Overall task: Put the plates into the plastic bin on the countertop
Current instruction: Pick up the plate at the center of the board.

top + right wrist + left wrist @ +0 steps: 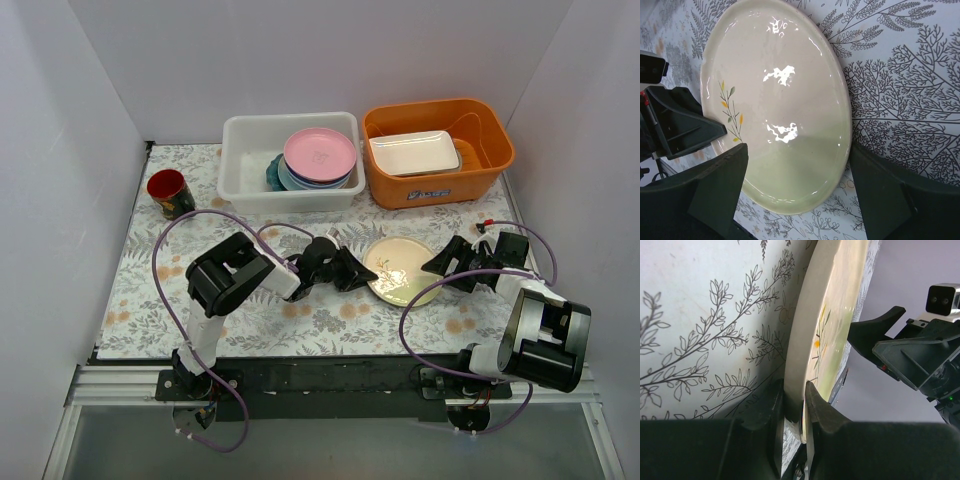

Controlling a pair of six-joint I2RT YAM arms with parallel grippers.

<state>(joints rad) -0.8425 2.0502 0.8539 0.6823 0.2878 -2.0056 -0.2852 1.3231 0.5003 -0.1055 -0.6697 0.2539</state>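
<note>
A cream leaf-patterned plate (403,270) lies on the fern-print countertop (330,320) in front of the bins. My left gripper (364,277) is shut on the plate's left rim; in the left wrist view (796,402) one finger is over and one under the rim of the plate (825,315). My right gripper (441,271) is open at the plate's right edge. In the right wrist view its fingers straddle the near edge of the plate (780,100) without touching. The white plastic bin (240,165) holds stacked plates with a pink plate (320,153) on top.
An orange tub (485,150) with a white rectangular tray (414,152) stands right of the bin. A red cup (170,192) stands at the back left. White walls close in the sides and back. Each gripper shows in the other's wrist view.
</note>
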